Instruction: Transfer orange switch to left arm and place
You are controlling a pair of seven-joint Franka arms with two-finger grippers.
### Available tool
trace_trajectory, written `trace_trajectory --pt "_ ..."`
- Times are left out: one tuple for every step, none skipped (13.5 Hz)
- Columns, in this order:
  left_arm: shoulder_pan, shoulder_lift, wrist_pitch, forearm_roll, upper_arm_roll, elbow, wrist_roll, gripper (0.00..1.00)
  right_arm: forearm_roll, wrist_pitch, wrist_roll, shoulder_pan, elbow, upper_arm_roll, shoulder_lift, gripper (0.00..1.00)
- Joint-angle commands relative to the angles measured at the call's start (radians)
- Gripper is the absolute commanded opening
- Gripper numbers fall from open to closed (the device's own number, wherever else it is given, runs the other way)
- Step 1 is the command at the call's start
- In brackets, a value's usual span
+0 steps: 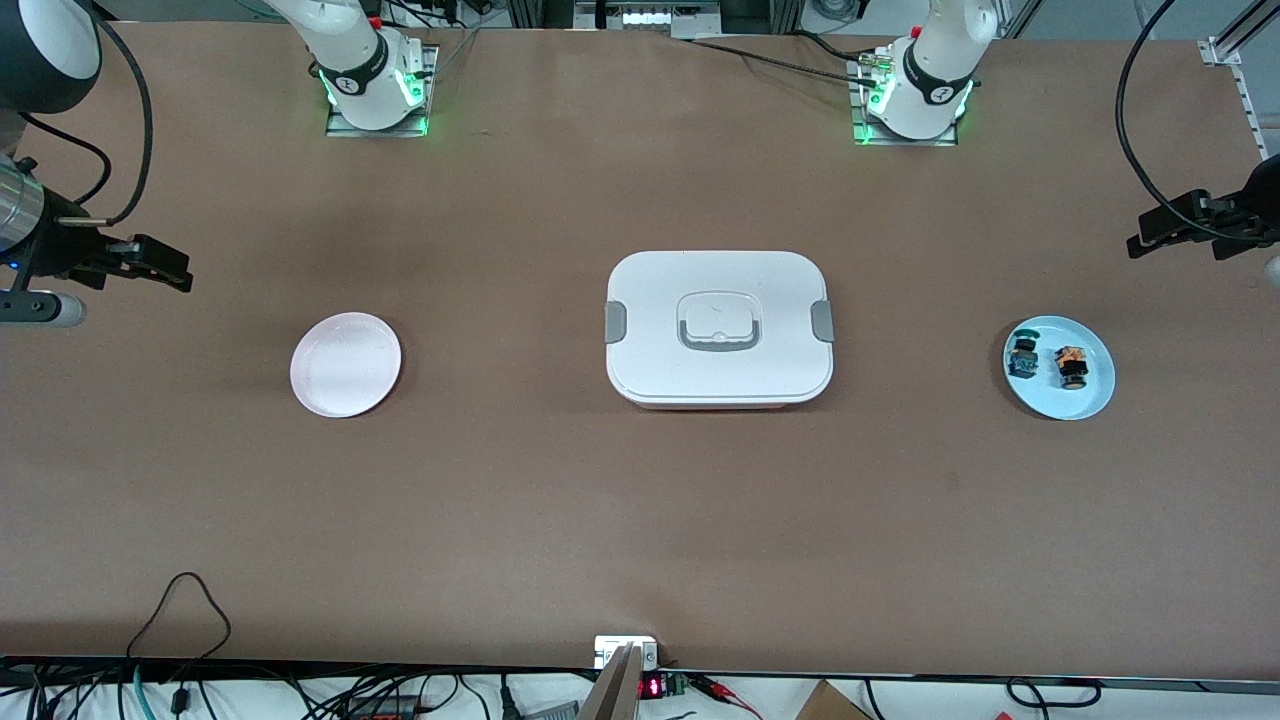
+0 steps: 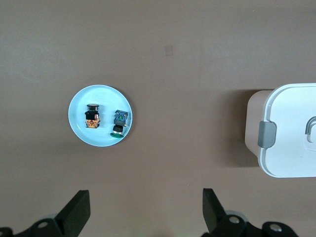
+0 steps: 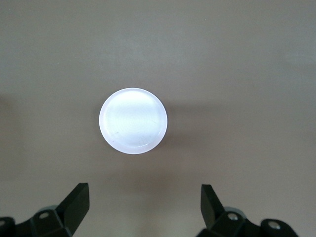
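The orange switch lies on a light blue plate toward the left arm's end of the table, beside a blue-bodied switch. In the left wrist view the orange switch shows its black round end. My left gripper hangs open and empty over bare table close to that plate, its fingers wide apart. The white box stands at the table's middle, lid on. My right gripper hangs open and empty over the right arm's end, near a white plate.
The white plate holds nothing. The box's grey side clip shows in the left wrist view. Brown table lies bare around the box and both plates. Cables and small electronics run along the table edge nearest the front camera.
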Motion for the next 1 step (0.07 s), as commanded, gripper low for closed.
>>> trace_trajectory --pt "0.0 -0.001 -0.02 0.004 0.001 0.018 -0.012 1.0 0.015 -0.013 -0.018 -0.016 -0.002 0.014 -0.015 1.0"
